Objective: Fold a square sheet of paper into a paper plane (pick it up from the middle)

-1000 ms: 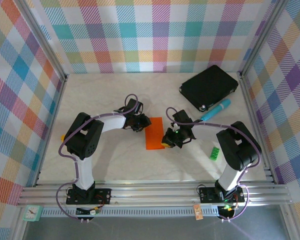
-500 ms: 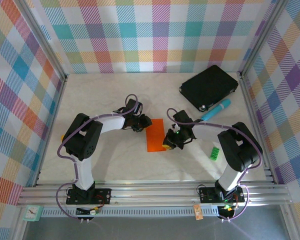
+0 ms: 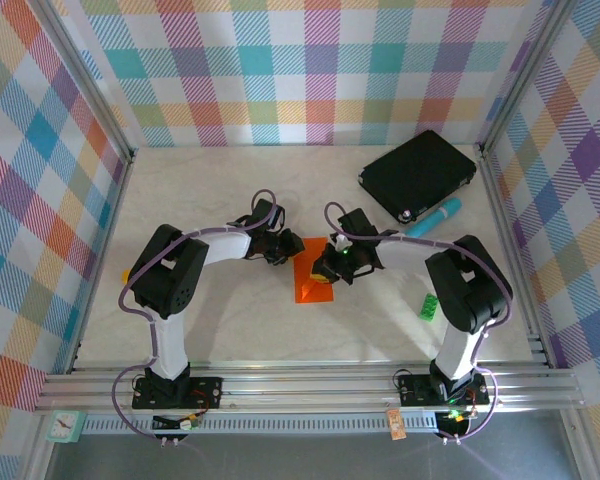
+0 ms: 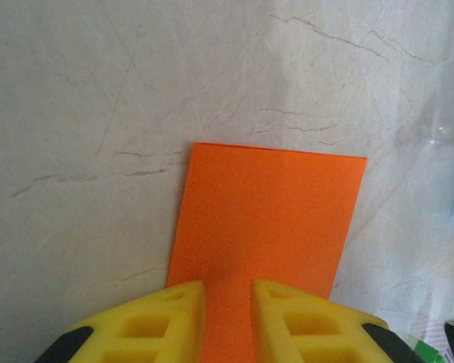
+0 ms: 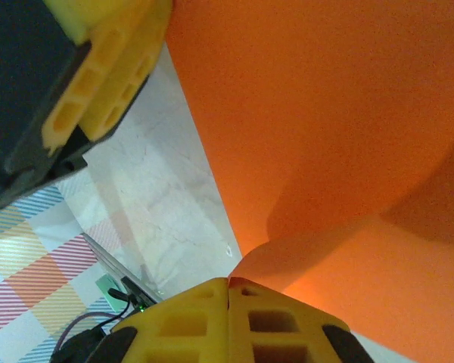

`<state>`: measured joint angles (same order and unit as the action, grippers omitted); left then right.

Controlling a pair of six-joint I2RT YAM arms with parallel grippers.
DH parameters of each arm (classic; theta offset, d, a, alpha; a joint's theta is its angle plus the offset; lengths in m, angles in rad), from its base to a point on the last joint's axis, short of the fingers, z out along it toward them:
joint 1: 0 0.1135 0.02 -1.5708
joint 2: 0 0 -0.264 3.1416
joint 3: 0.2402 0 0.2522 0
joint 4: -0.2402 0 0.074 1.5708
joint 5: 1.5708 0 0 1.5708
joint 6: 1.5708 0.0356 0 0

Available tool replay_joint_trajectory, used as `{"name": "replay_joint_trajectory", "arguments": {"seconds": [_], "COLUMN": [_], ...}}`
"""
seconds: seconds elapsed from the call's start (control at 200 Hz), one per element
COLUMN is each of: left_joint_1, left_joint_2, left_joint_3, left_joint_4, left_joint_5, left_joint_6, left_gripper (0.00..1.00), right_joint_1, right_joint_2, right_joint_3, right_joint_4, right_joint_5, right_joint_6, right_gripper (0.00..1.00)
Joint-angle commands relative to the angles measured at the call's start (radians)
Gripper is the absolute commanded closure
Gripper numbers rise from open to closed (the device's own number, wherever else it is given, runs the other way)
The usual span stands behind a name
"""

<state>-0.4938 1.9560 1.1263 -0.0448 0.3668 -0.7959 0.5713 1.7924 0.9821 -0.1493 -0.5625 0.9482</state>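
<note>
The square sheet of paper (image 3: 310, 290) is bright orange and lies on the table as a narrow folded rectangle (image 4: 272, 219). My left gripper (image 3: 286, 246) rests over its far end, its yellow fingers (image 4: 183, 302) a little apart with the paper flat beneath the gap (image 4: 227, 291). My right gripper (image 3: 327, 268) is shut on the paper's edge (image 5: 228, 281) and holds it lifted, so the sheet (image 5: 325, 113) curls up and over itself. A left finger (image 5: 106, 83) shows at the upper left of the right wrist view. The paper plane is out of view.
A black rectangular pad (image 3: 418, 172) lies at the back right, with a teal cylinder (image 3: 432, 217) just in front of it. A small green block (image 3: 429, 306) sits by the right arm. Checked walls and metal rails (image 3: 300, 385) surround the table.
My right gripper has moved left and toward the back over the sheet, taking the paper's right edge with it. The visible orange area is about as wide as before. The left gripper has stayed put.
</note>
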Motion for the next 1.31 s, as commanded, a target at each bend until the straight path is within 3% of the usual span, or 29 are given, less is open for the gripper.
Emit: {"name": "replay_joint_trajectory", "arguments": {"seconds": [0.0, 1.3], "left_joint_1": [0.006, 0.006], "left_joint_2": [0.036, 0.033], "left_joint_3": [-0.025, -0.034], "left_joint_4": [-0.047, -0.042], "left_joint_5": [-0.008, -0.001], "left_joint_6": [0.003, -0.005], "left_gripper": [0.76, 0.77], "right_joint_1": [0.009, 0.016], "right_joint_2": [0.037, 0.170], "right_joint_3": [0.029, 0.130], "right_joint_4": [0.055, -0.004], "right_joint_5": [-0.006, -0.031], "right_joint_6": [0.021, -0.082], "right_gripper": [0.96, 0.95]}}
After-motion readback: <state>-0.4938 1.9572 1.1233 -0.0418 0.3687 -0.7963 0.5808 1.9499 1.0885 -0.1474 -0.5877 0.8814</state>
